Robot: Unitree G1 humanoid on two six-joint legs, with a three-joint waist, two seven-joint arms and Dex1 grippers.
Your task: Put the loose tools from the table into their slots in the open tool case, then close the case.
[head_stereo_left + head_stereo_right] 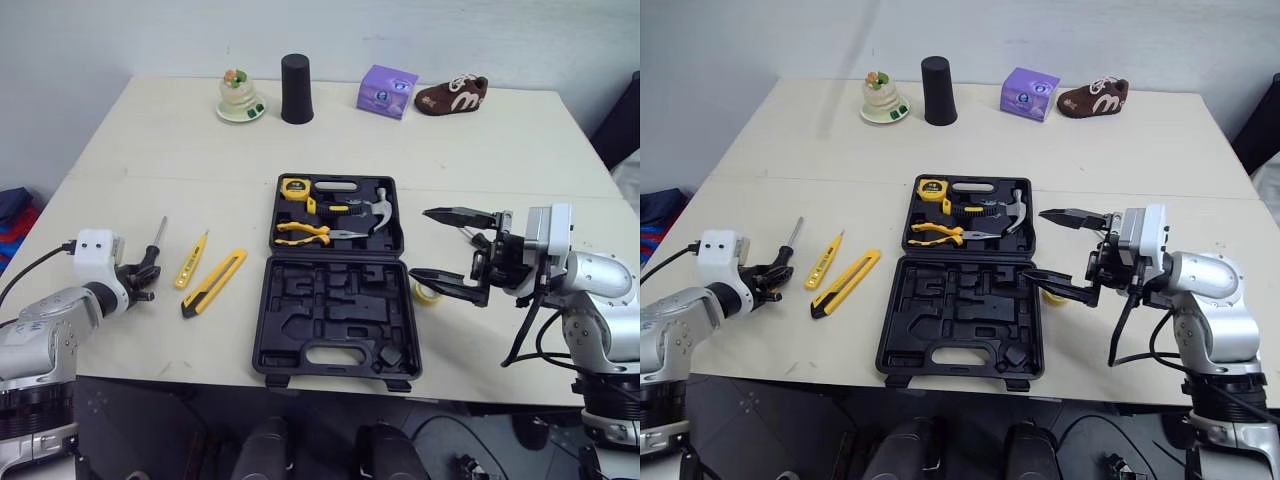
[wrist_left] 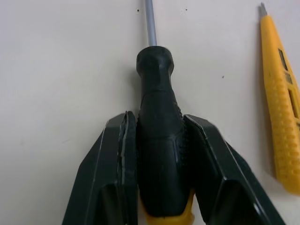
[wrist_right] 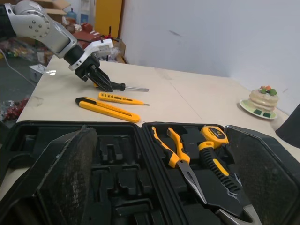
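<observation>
Beige table [image 1: 160, 150] carries the open tool case [image 1: 335, 330] at centre, its near half of slots vacant. Right gripper [image 1: 420, 243] hangs beside the case, spread wide and empty. Left gripper [image 1: 148, 275] is clamped on the handle of the screwdriver [image 2: 157, 140], which lies flat at the table's left near the utility knife [image 1: 215, 282]. Recommendation: lift level, then align the shaft with its slot before release.
</observation>
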